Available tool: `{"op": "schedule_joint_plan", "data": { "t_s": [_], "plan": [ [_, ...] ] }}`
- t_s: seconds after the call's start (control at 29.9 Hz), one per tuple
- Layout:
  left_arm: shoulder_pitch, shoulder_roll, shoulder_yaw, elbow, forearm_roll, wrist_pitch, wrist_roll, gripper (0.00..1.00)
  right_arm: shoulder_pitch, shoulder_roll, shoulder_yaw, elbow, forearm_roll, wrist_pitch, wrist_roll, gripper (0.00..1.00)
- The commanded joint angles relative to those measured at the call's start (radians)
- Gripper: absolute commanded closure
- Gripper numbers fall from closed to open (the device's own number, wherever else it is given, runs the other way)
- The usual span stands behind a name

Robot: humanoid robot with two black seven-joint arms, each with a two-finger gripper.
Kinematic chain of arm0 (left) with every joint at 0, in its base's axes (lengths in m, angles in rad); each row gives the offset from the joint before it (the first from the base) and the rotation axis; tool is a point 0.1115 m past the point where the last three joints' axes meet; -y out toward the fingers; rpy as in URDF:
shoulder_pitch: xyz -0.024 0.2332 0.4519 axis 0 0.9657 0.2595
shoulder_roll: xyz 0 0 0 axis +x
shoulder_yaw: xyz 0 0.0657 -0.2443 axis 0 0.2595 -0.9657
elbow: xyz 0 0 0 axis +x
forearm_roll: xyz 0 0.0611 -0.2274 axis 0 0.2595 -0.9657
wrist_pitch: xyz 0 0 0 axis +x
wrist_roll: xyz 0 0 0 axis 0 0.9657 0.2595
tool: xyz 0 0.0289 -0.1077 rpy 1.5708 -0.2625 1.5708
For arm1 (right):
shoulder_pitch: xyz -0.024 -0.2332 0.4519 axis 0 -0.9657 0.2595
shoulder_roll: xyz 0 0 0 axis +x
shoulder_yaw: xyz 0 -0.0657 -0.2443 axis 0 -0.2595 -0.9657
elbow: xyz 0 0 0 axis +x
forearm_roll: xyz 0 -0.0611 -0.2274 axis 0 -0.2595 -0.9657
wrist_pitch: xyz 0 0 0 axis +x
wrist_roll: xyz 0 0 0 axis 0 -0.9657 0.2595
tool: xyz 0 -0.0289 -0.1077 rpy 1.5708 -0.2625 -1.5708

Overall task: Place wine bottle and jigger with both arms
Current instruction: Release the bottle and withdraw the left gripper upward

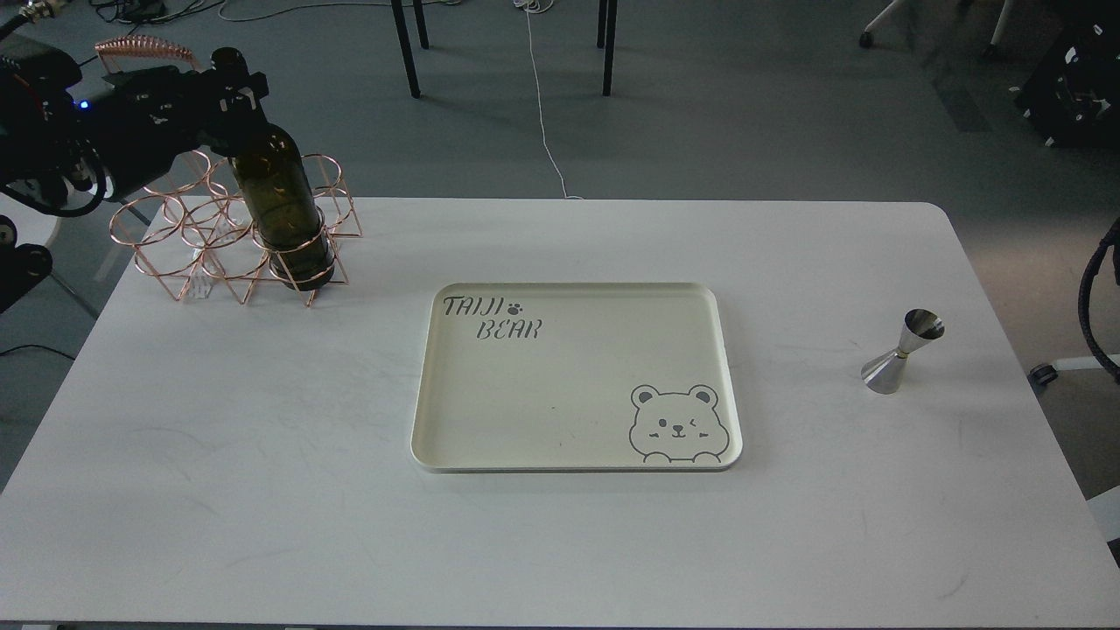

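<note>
The dark olive-green wine bottle (pixel 282 203) stands upright in a front ring of the copper wire rack (pixel 229 234) at the table's far left. My left gripper (pixel 229 90) is shut on the bottle's neck, with the arm coming in from the left edge. The steel jigger (pixel 902 352) stands tilted-looking on the table at the right, untouched. My right gripper is out of view; only a black cable (pixel 1098 302) shows at the right edge.
A cream tray (pixel 577 455) printed with "TAIJI BEAR" and a bear face lies mid-table. The white table (pixel 262 490) spans the view. Chair legs (pixel 407 44) and a white cord (pixel 542 114) are on the floor behind.
</note>
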Motion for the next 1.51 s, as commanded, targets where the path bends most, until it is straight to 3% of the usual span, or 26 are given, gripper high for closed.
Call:
{"op": "schedule_joint_plan", "data": {
  "t_s": [0.0,0.13,0.3,0.5,1.04,1.27,1.47],
  "plan": [
    [0.024,-0.015,0.008,0.018,-0.017,0.017,0.000,0.74,-0.001,-0.002,0.000,-0.001,0.000,0.001,0.000,0.03],
    [0.030,-0.034,0.008,0.046,-0.042,0.019,0.001,0.69,-0.001,-0.003,0.000,0.001,0.000,0.001,0.000,0.03],
    [0.028,-0.035,0.002,0.046,-0.075,0.021,0.003,0.24,-0.001,-0.006,0.000,-0.001,0.000,0.001,0.000,0.03],
    [0.014,-0.027,-0.008,0.046,-0.208,0.019,-0.006,0.07,-0.001,-0.006,0.000,-0.001,0.000,0.001,0.000,0.03],
    [-0.044,0.072,-0.014,0.061,-1.037,-0.012,-0.008,0.02,-0.002,-0.011,0.023,-0.016,0.006,-0.009,0.000,0.01],
    [-0.030,0.055,-0.012,0.118,-1.416,-0.120,-0.008,0.02,-0.022,0.011,0.022,-0.113,0.008,-0.005,0.000,0.01],
    [0.014,0.029,-0.014,0.201,-1.739,-0.284,-0.006,0.02,-0.041,0.024,0.029,-0.130,0.130,0.000,0.000,0.01]
  ]
}}
